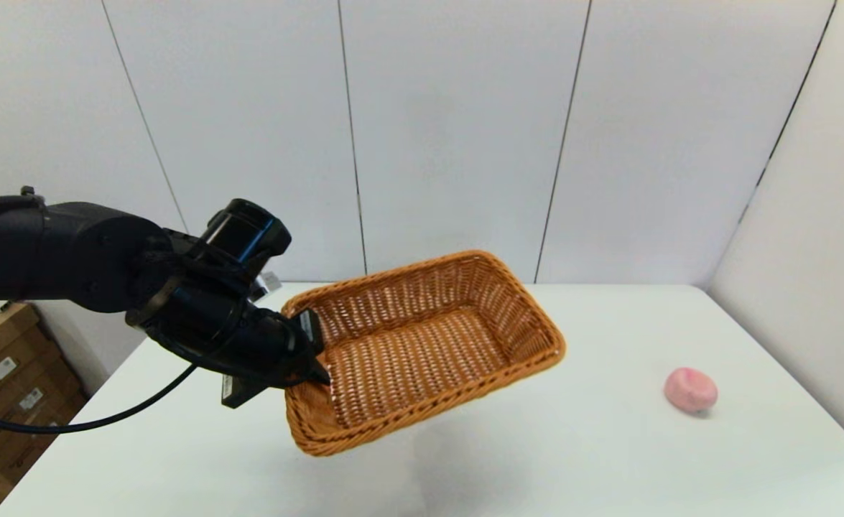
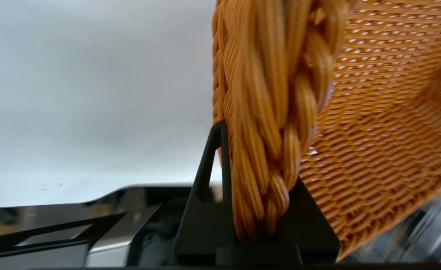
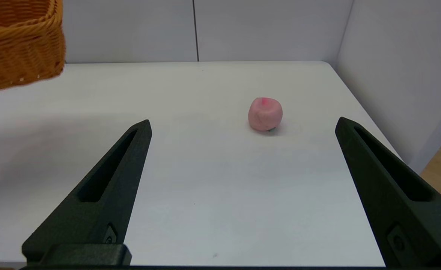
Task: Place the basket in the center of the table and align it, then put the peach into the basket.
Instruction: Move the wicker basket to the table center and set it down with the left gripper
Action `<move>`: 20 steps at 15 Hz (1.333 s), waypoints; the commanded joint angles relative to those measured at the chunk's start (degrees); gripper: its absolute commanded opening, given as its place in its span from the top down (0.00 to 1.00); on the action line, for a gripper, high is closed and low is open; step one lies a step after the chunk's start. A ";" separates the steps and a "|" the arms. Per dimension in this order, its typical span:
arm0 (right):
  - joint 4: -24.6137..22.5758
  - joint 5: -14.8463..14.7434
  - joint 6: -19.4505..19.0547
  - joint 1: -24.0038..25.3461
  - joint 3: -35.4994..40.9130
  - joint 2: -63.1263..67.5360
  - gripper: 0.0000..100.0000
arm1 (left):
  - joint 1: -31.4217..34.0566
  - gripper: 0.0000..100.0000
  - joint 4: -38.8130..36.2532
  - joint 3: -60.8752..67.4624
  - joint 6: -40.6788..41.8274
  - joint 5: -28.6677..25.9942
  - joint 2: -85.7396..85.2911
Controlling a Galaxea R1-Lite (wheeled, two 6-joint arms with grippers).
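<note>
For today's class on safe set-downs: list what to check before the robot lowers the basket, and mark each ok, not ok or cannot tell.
1. Left gripper fingers clamp the braided rim of the basket: ok.
2. Basket level: not ok, it hangs tilted above the table.
3. Basket empty: ok.
4. Peach clear of the drop spot: ok, it lies apart on the robot's right.
5. Right gripper open, facing the peach: ok.

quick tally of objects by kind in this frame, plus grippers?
Baskets: 1, the basket, held off the table by the left gripper, which is clamped on its rim.
Fruit: 1, the peach, on the table.
Grippers: 2; the right gripper is open, facing the peach.
Total: 4
</note>
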 commanded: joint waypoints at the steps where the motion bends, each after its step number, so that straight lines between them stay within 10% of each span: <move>1: 0.00 0.00 0.01 0.04 0.01 -0.01 0.00 | -1.38 1.00 -3.81 1.55 6.69 -4.07 5.15; 20: 0.00 0.00 0.01 0.04 0.01 -0.01 0.00 | -6.92 1.00 -13.39 -1.87 13.81 -4.34 18.86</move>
